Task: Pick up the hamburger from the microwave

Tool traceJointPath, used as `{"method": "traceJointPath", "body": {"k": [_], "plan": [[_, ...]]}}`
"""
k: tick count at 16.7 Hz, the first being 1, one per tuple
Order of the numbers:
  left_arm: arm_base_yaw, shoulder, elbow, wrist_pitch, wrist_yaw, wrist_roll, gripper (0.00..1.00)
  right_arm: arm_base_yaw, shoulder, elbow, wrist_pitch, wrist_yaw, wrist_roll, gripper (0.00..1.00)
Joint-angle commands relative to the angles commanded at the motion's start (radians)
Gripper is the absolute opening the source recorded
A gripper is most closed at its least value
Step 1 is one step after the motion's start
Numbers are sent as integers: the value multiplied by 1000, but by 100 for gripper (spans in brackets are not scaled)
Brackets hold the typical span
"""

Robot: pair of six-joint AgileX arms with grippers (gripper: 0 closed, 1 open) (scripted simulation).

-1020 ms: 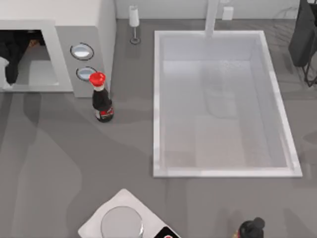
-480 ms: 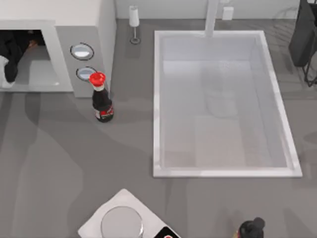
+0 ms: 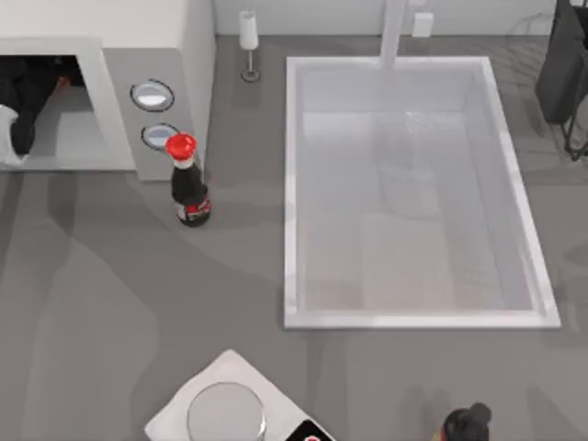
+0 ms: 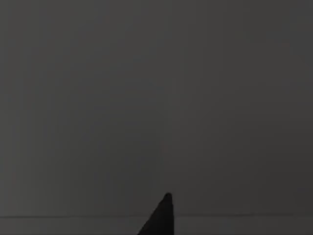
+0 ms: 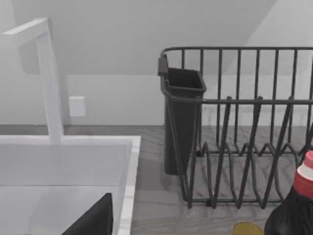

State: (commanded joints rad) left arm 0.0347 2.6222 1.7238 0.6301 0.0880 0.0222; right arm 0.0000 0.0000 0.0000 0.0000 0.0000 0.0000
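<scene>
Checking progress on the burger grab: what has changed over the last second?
The left arm, inside the microwave cavity, has shifted slightly away from the top view's left edge. The tan hamburger sliver beside it has stayed put. The soy bottle, sink and scale are unmoved.

No readable text, bottle label (image 3: pixel 195 213) illegible (a blur)

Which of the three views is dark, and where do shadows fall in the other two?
Left wrist view: dark. Top view: soft grey shadows lie across the table in front of the microwave. Right wrist view: evenly lit, with a faint shadow on the wall behind the dish rack.
</scene>
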Motion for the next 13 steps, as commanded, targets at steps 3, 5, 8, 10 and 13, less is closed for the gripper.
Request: {"method": "traceJointPath", "body": {"k": [3,5,8,10,13], "plan": [[-102,-157,-144,-43,-99,-39,0,0,0,0,0,0,0,100],[-192,-313,-274,-81,-186,-72,0,0,0,0,0,0,0,100],[-344,-594,-501,-145,-333,-129,0,0,0,0,0,0,0,100],[-447,-786,-660,-190,-434,-168,0,0,0,0,0,0,0,100],[-590,-1027,-874,-252,-572,-222,0,0,0,0,0,0,0,100]]}}
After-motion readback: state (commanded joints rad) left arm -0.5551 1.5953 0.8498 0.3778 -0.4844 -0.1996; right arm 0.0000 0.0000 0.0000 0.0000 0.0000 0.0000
